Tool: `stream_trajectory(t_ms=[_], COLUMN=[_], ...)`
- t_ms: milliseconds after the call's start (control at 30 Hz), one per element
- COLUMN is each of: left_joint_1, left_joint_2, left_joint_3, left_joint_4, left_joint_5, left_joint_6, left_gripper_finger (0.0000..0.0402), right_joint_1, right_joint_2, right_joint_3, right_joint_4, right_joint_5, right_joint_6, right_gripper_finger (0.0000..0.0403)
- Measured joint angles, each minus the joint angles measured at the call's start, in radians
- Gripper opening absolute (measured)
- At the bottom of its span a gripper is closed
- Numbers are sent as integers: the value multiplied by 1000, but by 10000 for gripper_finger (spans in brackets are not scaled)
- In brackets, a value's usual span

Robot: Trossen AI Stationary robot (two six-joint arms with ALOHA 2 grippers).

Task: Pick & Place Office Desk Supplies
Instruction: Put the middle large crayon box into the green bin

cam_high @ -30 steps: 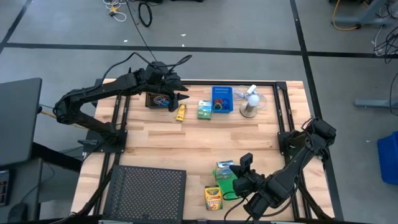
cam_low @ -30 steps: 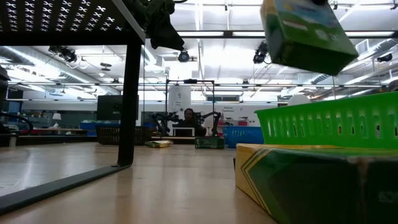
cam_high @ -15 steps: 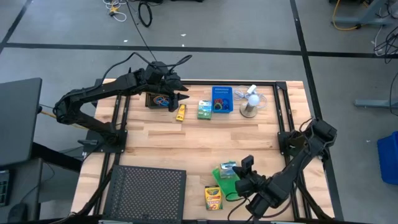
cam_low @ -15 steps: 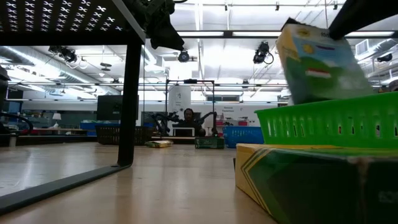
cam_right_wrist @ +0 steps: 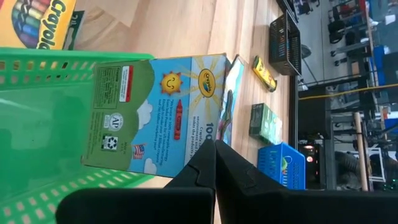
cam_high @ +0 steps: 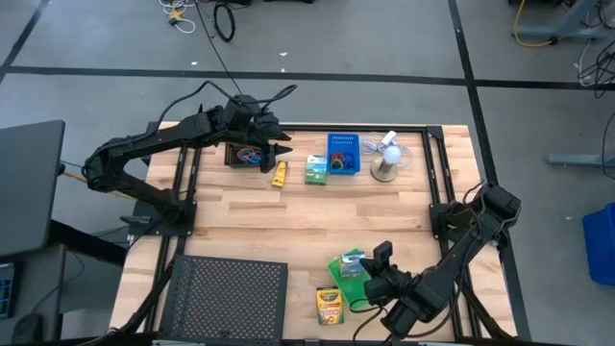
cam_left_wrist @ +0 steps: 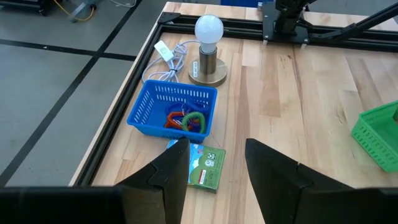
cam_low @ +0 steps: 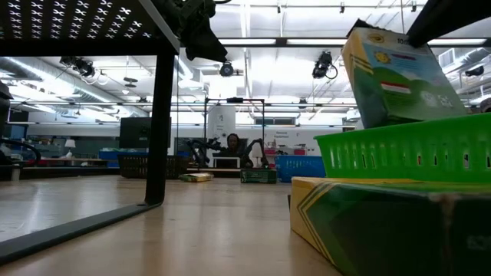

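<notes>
A green-white box point(cam_low: 395, 73) stands tilted in the green bin point(cam_low: 399, 157) at the table's near right, its lower part inside the bin. My right gripper point(cam_right_wrist: 214, 146) is shut on it. The yellow crayon box point(cam_high: 330, 306) lies flat beside the bin. At the far left, my left gripper point(cam_left_wrist: 216, 149) hangs open and empty above the table next to the black bin point(cam_high: 240, 154). Near it lie a yellow tube point(cam_high: 280, 173) and a second green-white box point(cam_high: 316, 169). The blue bin point(cam_left_wrist: 174, 112) holds coloured rubber-band loops. My right gripper pinches a thin edge at the box's upper end point(cam_right_wrist: 211, 138), by its open flap point(cam_right_wrist: 231, 87), between the tips of its two fingers. The fingers slant down from the near right. The box leans in the hold, with its lower end inside the green bin point(cam_right_wrist: 43, 124).
A white lamp point(cam_high: 387, 159) with a cable stands at the far right beside the blue bin. A large black mesh tray point(cam_high: 226, 298) fills the near left corner. Bare wood lies across the table's middle.
My right gripper has gone down with the green-white box. The box hung above the green bin a second ago and now stands with its lower end inside it, more upright than before.
</notes>
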State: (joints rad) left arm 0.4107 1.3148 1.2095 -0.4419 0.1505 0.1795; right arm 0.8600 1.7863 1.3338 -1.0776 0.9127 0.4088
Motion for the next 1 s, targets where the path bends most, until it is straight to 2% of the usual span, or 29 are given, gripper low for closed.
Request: stream_trajectory(t_ms=[400, 1000], left_joint_1=[0, -22], left_joint_2=[0, 0], left_joint_3=[0, 0], left_joint_4=[0, 1], left_joint_5=[0, 0], left_joint_6=[0, 0], left_gripper_finger=[166, 166], right_joint_1=[0, 7], right_joint_2=[67, 222], right_joint_3=[0, 0], right_joint_4=[1, -15], right_joint_5=[-3, 152], right_joint_6=[-22, 4], right_gripper_finger=[0, 0])
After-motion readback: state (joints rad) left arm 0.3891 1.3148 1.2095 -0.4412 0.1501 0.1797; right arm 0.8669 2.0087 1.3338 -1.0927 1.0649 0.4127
